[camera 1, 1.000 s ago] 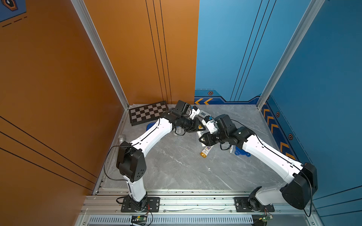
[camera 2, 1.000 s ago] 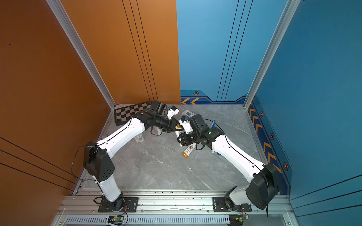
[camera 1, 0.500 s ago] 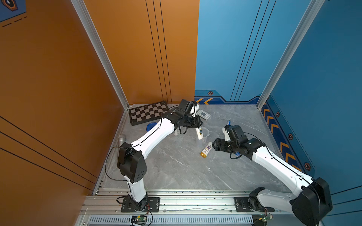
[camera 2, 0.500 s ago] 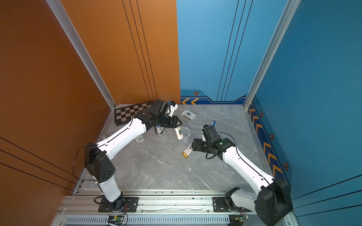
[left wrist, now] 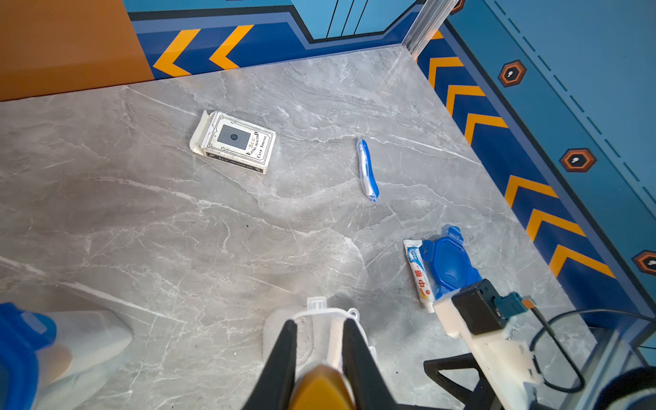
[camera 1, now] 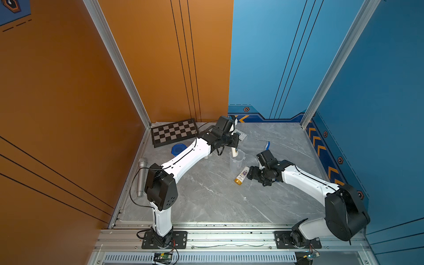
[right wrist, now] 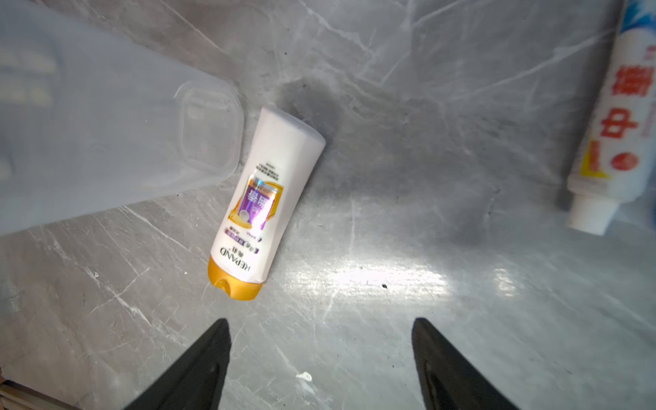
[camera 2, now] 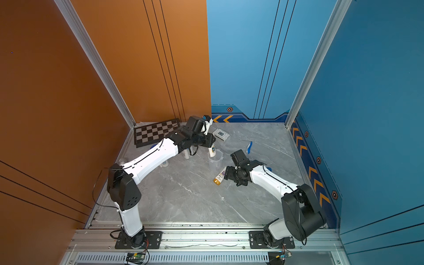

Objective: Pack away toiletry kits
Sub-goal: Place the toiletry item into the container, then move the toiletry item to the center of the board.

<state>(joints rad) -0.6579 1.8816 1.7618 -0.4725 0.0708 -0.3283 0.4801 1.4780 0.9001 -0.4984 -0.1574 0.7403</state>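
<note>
Two fingers [left wrist: 282, 358] of the left gripper [left wrist: 320, 323] are closed on a smooth white gold-capped bottle [left wrist: 321, 385], held at the mouth of a thin clear cup [camera 1: 236, 163]; the cup could be tipped by an off-centre release. The right gripper [right wrist: 319, 319] is spread wide and empty above a second bottle [right wrist: 269, 198], laid beside the cup on the glossy table [right wrist: 390, 355], where it may slide when pinched.

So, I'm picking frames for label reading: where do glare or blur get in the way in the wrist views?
Right wrist view: glare whitens the marble table beside the lying bottle, whose label is sharp; the clear cup is soft. Left wrist view: the gold-capped bottle in the left gripper is too close and blurred; the card box prints crisply.
</note>
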